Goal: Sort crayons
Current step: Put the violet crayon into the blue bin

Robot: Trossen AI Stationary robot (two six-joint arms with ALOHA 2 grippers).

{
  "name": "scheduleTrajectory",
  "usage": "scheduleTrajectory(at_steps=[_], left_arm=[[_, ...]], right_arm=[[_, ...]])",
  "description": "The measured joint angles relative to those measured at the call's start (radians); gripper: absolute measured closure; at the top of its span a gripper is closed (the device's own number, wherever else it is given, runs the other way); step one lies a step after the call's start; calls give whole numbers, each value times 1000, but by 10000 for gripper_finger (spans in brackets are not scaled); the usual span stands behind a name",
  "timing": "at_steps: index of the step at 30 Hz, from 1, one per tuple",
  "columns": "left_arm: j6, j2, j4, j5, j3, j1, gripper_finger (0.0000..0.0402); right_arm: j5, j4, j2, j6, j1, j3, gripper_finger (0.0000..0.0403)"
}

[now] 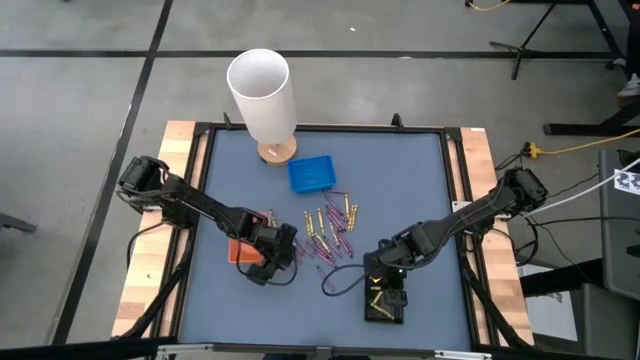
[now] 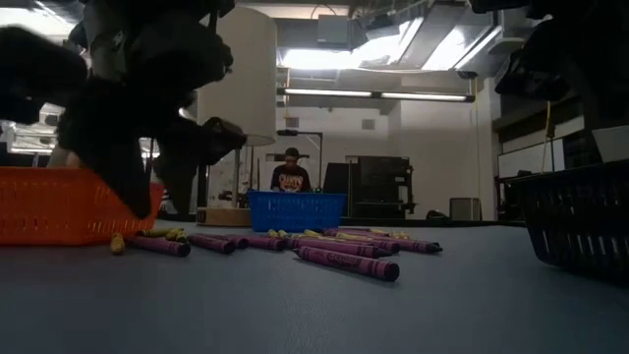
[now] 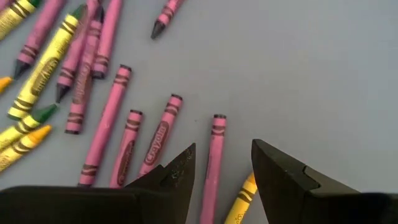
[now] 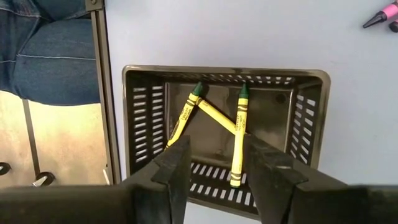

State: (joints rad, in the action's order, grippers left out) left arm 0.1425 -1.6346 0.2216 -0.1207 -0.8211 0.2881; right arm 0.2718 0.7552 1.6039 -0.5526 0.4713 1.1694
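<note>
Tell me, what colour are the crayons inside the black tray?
Yellow crayons, with green tips; the right wrist view shows them best.

The crayons [image 1: 330, 232] lie scattered in the middle of the desk [image 1: 420, 180]. Behind them is one small tray [image 1: 312, 174], and behind that a tall cylinder [image 1: 262, 95] on a round base. Left of the crayons is a second tray [image 1: 243, 250], beside the left hand [image 1: 280, 258]. At the front, right of the crayons, the right hand [image 4: 214, 165] hangs over a third tray [image 4: 140, 118] with crayons inside.
</note>
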Motion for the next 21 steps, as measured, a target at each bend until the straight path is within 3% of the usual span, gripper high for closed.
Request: scheduleTrajectory(at_steps=[12, 21], left_arm=[[-8, -76, -17, 20, 0, 9, 265], [-8, -80, -16, 17, 0, 10, 320]], right_arm=[[-59, -7, 0, 2, 0, 0, 260], [-63, -7, 0, 2, 0, 0, 260]])
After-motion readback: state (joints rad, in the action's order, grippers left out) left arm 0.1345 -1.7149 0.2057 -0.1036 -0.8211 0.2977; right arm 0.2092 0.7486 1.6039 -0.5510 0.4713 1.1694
